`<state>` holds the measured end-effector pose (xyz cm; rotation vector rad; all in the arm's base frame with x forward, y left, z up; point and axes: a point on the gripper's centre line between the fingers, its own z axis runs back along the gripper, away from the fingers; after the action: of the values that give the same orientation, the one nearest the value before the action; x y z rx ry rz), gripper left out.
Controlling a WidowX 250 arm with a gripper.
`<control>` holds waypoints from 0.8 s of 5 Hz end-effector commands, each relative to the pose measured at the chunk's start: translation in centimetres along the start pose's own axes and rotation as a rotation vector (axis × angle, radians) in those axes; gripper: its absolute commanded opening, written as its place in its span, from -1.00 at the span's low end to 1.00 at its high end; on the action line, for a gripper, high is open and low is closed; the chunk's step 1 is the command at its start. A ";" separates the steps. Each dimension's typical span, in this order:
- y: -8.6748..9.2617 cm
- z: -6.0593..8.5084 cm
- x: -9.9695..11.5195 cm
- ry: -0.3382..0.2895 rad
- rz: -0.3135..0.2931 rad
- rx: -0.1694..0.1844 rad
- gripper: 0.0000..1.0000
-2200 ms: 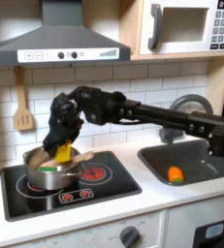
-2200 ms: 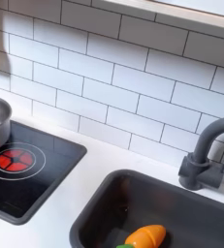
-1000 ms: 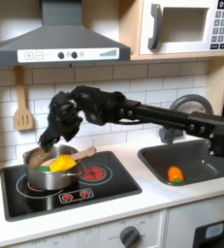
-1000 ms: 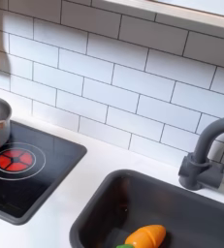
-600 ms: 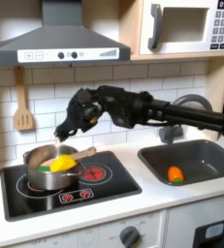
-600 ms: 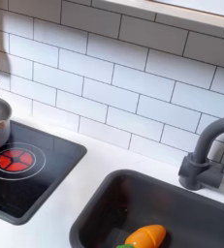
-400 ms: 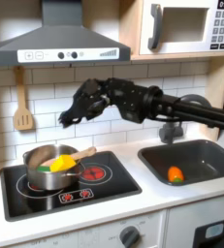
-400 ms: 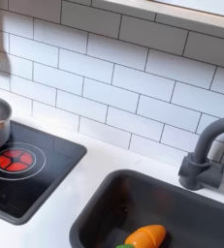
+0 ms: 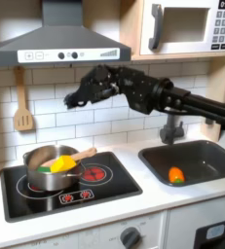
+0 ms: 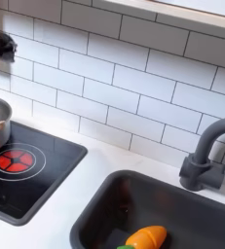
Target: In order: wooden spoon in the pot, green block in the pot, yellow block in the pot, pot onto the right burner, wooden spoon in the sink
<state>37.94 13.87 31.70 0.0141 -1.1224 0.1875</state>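
pot (image 9: 52, 167) sits on the left ring, loaded with spoon (image 9: 81, 156) and blocks. gripper (image 9: 75, 100) hangs above, empty, opening unclear. risk: spoon handle snags during the move, tipping contents.

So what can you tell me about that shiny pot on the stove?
The pot is round, lidless and looks like polished steel, with straight sides. In the first exterior view it stands upright on the left ring of the black cooktop. Inside lie the yellow block, a bit of the green block and the wooden spoon, whose handle leans out over the rim towards that view's right. The pincer hangs above, apart from it.
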 end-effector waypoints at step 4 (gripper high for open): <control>-2.1 2.1 6.1 -0.150 -0.072 -0.015 -1.00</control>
<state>38.88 12.61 38.30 0.0578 -1.2724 0.1200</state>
